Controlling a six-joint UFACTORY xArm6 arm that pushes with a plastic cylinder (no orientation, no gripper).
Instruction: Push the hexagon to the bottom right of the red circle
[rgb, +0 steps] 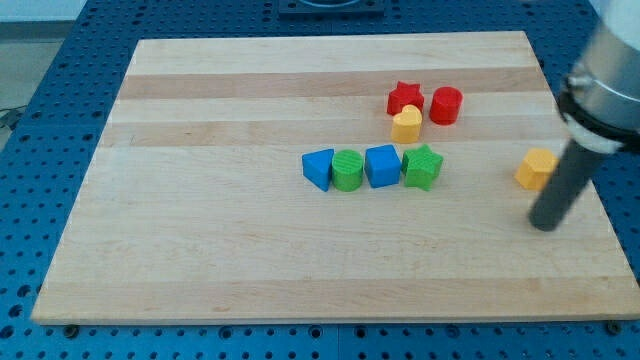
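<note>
The yellow hexagon (536, 168) lies near the view's right edge of the wooden board. The red circle (446, 105) stands up and to the left of it, toward the view's top. My tip (544, 226) rests on the board just below and slightly right of the hexagon, a small gap apart from it. The dark rod rises from the tip toward the view's upper right.
A red star (405, 98) sits left of the red circle, with a yellow heart (406, 124) just below it. A row of a blue triangle (319, 168), green circle (347, 170), blue cube (382, 165) and green star (422, 166) lies mid-board. The board's right edge (590, 180) is close to the hexagon.
</note>
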